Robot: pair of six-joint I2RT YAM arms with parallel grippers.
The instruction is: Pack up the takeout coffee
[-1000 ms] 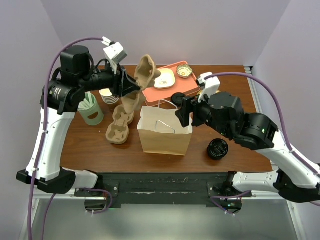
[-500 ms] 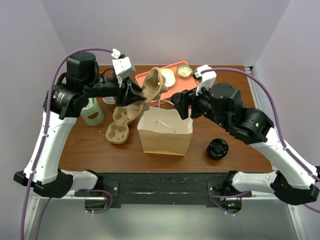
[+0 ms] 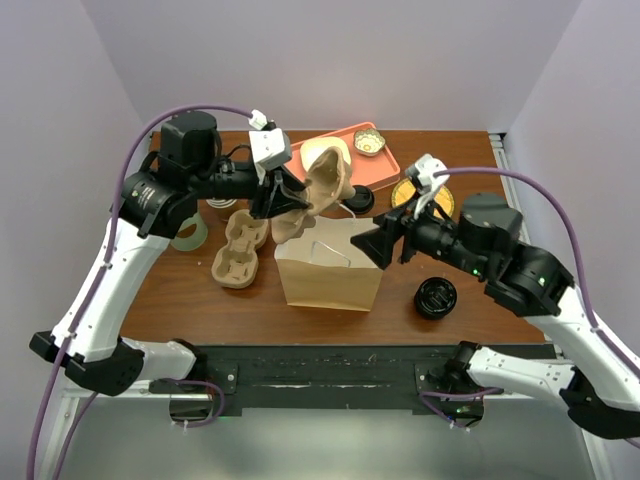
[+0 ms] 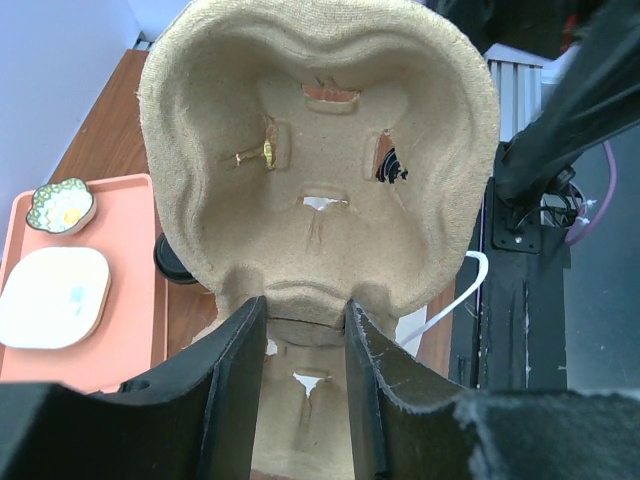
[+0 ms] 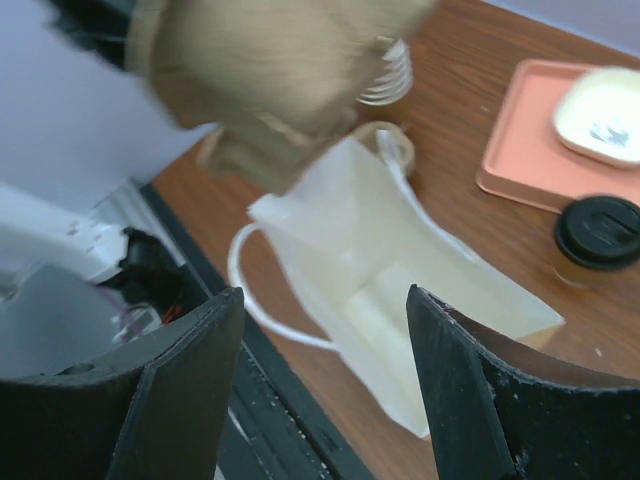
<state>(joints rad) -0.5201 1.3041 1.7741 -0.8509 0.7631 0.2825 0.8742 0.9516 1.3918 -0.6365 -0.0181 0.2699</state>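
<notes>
Pulp cup carrier (image 3: pixel 325 180) is being held over the paper bag (image 3: pixel 330 270), frame centre.
Its middle is being pinched by the partly closed left fingers (image 4: pixel 235 390). The right fingers (image 5: pixel 190 380) are being held wide apart, empty, right of the bag. The takeout coffee (image 3: pixel 358 200) is being supported by the worktop (image 3: pixel 170 290) above the bag, beside the orange tray (image 3: pixel 385 167).

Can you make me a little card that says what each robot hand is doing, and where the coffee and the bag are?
left gripper: pinching a cup carrier, held up over the bag
right gripper: open, empty, next to the bag
paper bag: standing up, open on top
takeout coffee: on the table by the orange tray, not in the bag yet
</notes>
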